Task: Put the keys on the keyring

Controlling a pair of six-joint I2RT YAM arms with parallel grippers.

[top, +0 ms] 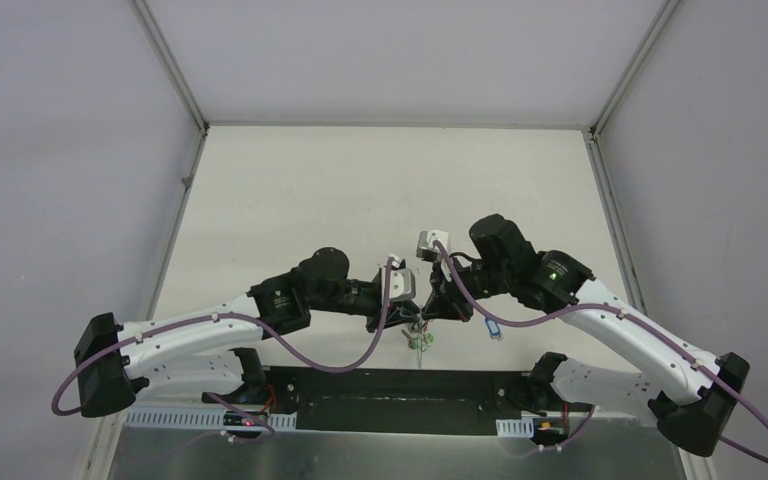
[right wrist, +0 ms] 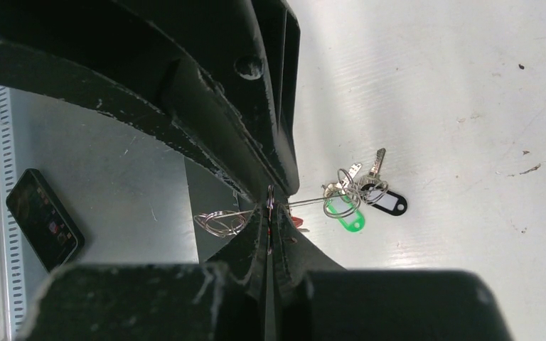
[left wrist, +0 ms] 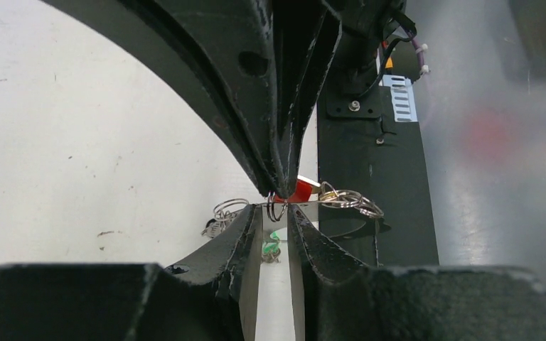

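The right gripper (right wrist: 270, 210) has its jaws pressed together on the thin keyring (left wrist: 347, 199), I think to keep it steady. In the middle of the frame, the left gripper (left wrist: 276, 213) faces it with jaws slightly apart around a small split ring (left wrist: 277, 208), probably to work it open. A red tag (left wrist: 301, 190) sits just behind. Further right, keys (right wrist: 378, 160) with a green tag (right wrist: 346, 212) and a black tag (right wrist: 389, 203) are already on the keyring, with the pale surface (right wrist: 469, 106) behind them.
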